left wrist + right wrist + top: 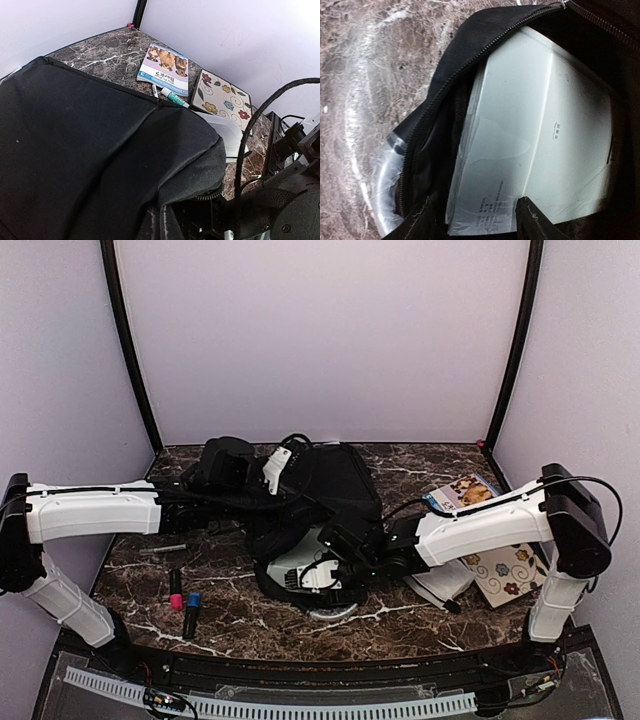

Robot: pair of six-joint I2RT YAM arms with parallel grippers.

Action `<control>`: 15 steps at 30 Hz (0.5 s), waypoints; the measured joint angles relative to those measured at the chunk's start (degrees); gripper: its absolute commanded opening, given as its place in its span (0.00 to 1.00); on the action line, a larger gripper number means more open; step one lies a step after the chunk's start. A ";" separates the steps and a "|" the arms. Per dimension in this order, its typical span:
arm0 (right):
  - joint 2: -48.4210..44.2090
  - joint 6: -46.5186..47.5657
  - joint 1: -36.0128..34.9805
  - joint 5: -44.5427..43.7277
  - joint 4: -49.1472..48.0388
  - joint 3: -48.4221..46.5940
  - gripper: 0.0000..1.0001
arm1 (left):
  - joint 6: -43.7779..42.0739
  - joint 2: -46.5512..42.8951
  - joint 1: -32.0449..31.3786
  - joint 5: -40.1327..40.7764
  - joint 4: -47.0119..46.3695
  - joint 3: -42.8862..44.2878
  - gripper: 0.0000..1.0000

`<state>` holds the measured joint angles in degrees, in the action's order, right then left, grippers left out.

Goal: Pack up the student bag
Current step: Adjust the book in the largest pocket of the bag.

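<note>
The black student bag [325, 485] lies mid-table, its zipped mouth [437, 100] gaping toward the near edge. A white plastic-wrapped pack [535, 140] sits partly inside that mouth and also shows from above [298, 565]. My right gripper [335, 552] hovers at the mouth. In the right wrist view it [480, 222] is open, its fingertips [422, 222] apart over the pack's near edge. My left gripper [255, 502] reaches in from the left at the bag's upper flap. Black fabric [100, 150] fills the left wrist view and hides its jaws; it is shut on the raised flap.
Right of the bag lie a dog-cover book [462, 490], a floral notebook [505, 570], a green marker [175, 97] and a white pouch [440, 585]. On the left lie a pink marker [175, 592], a blue one [192, 608] and a grey pen [160, 550]. Clear plastic [380, 200] pokes out under the bag's mouth.
</note>
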<state>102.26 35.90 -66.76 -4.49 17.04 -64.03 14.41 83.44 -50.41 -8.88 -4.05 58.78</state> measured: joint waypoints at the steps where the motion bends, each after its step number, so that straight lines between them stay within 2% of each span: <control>1: 0.76 0.13 0.00 -0.79 -0.79 -0.22 0.56 | -0.02 0.00 0.00 -0.22 0.02 0.00 0.00; 11: 6.16 1.90 0.70 -7.54 -6.69 -2.14 0.45 | -0.07 0.00 0.07 -1.90 1.01 0.02 0.00; 15: 6.84 2.21 3.21 -9.51 -8.07 -3.82 0.43 | -0.07 0.00 0.09 -2.40 1.01 0.02 0.00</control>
<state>109.10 38.11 -63.55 -14.00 8.97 -67.85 14.35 83.44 -50.33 -11.29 -3.05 58.81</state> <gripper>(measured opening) 0.443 0.016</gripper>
